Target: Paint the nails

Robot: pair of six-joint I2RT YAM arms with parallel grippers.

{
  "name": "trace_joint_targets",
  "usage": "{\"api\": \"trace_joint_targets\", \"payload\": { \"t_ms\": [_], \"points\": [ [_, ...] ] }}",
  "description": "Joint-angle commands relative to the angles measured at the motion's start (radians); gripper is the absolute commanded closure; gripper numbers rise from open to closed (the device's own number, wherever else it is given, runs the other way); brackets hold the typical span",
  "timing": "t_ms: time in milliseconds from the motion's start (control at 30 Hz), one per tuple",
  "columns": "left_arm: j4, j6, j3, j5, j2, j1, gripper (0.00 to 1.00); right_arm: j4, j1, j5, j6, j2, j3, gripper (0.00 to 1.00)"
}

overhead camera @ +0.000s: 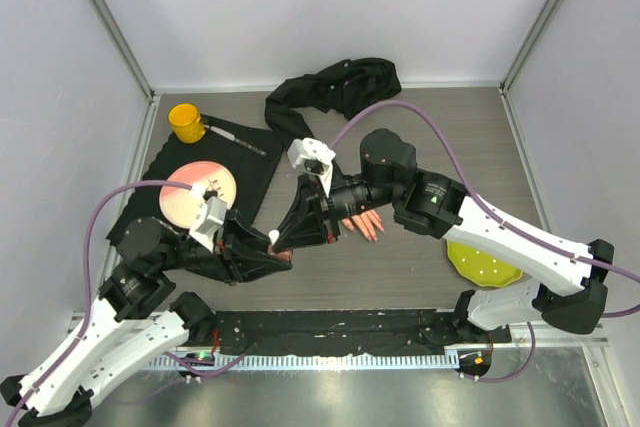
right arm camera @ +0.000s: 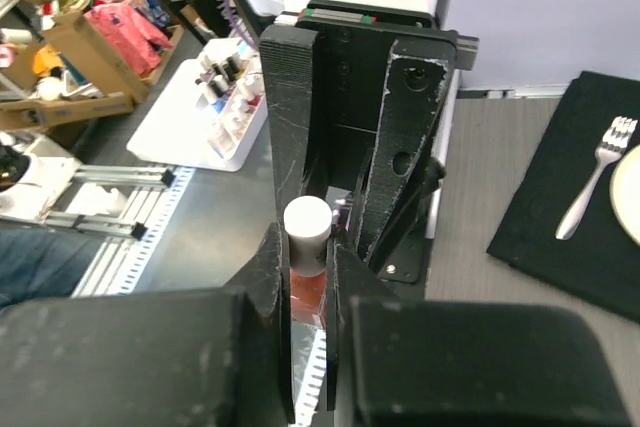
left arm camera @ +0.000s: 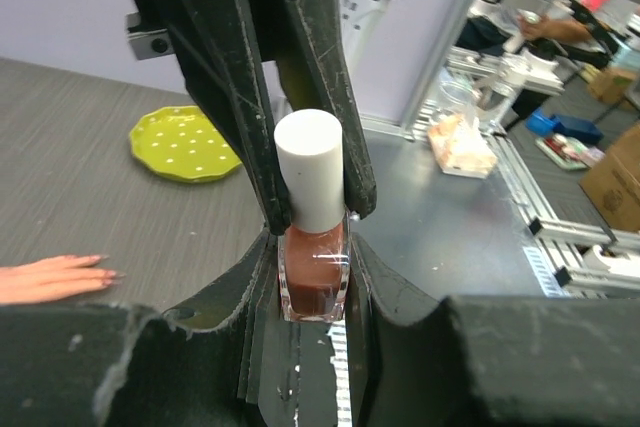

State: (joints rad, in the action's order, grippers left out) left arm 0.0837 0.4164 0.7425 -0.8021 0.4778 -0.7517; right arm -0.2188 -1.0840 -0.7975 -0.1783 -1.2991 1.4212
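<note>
**Left gripper** [left arm camera: 314, 282]: I see it closed on a small square glass bottle of reddish-brown polish [left arm camera: 315, 292]. Both fingers press the glass sides. The bottle stands upright between them, over the middle of the grey wood-grain table [overhead camera: 420, 287], slightly left of centre.

**Right gripper** [right arm camera: 308, 247]: it is closed on the bottle's white cylindrical cap [right arm camera: 307, 230]. It meets the left gripper head-on, one black finger touching each side of the cap. The cap sits on the bottle.

**Pale peach mannequin hand** [overhead camera: 360, 221]: it lies flat near the table's centre, partly hidden under the right arm. Its long black sleeve [overhead camera: 330, 92] trails away to the far edge.

**Nails** [left arm camera: 110, 274]: these are small pinkish-red tips at the finger ends, pointing toward the table's near edge. They are apart from the bottle and from both grippers. I cannot tell their finish from these views.

**Black cloth mat** [overhead camera: 255, 162]: it lies along the table's left side. It carries a round pink-and-white plate [overhead camera: 190, 197], with a silver fork [right arm camera: 592, 182] beside the plate. A yellow cup [overhead camera: 186, 120] stands at the mat's far left corner.

**Lime-green dotted plate** [overhead camera: 480, 267]: it lies toward the table's right edge, nearer the near edge, partly covered by the right arm.
</note>
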Motion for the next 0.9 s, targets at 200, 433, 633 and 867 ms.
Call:
{"api": "trace_joint_targets", "payload": {
  "t_ms": [200,433,633,867],
  "points": [
    [0.019,-0.128,0.095,0.547,-0.041,0.002,1.00,0.026,-0.264,1.047,0.043,0.009,-0.076,0.99],
    [0.021,-0.202,0.123,0.593,0.036,0.002,1.00,-0.199,-0.545,1.916,-0.171,-0.302,0.194,0.99],
    [0.060,-0.208,0.106,0.566,0.009,0.002,1.00,-0.108,-0.536,1.799,-0.076,-0.258,0.147,0.79],
    [0.096,-0.199,0.070,0.552,-0.044,0.002,1.00,-0.106,-0.524,1.603,0.008,-0.151,0.104,0.34]
  ]
}}
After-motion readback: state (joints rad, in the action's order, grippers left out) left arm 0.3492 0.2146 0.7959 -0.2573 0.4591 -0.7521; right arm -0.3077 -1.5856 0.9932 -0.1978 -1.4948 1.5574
